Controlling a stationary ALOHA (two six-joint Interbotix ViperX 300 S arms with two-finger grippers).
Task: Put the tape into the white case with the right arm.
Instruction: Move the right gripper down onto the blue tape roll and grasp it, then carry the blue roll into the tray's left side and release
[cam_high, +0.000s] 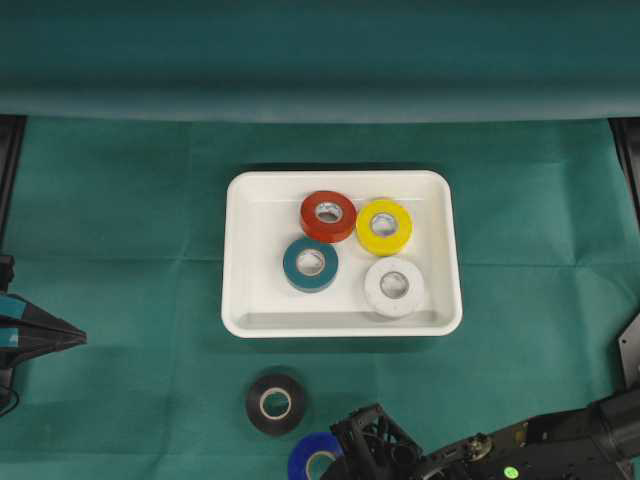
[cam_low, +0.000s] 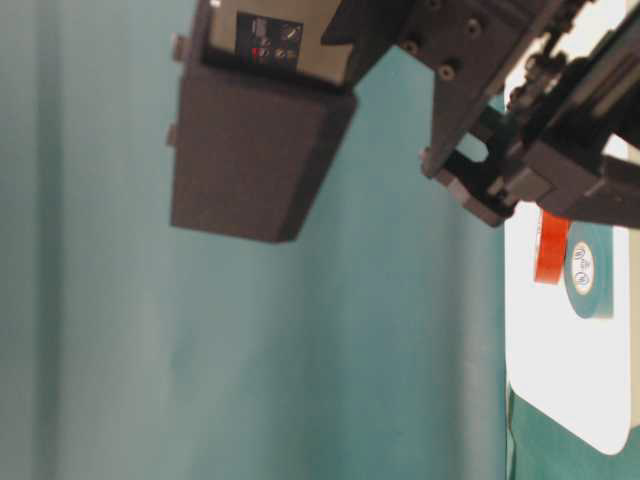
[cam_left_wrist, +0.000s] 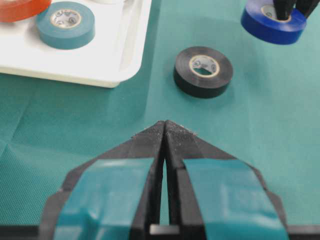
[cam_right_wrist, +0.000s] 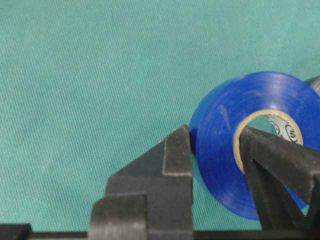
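The white case (cam_high: 262, 300) holds red (cam_high: 327, 215), yellow (cam_high: 384, 226), teal (cam_high: 310, 263) and white (cam_high: 394, 286) tape rolls. A blue tape roll (cam_high: 300, 455) sits at the near table edge. My right gripper (cam_high: 330, 462) is shut on it, with one finger in its core and one on its outer wall; the right wrist view shows the right gripper (cam_right_wrist: 215, 134) and the tilted blue roll (cam_right_wrist: 220, 145). A black tape roll (cam_high: 275, 403) lies on the cloth just beside it. My left gripper (cam_left_wrist: 164, 124), with teal bands, is shut and empty at the far left (cam_high: 75, 338).
Green cloth covers the table. In the left wrist view the black roll (cam_left_wrist: 203, 71) lies between the case corner (cam_left_wrist: 100, 65) and the blue roll (cam_left_wrist: 265, 25). The table-level view shows the case (cam_low: 560, 380) at the right behind the arm's housing.
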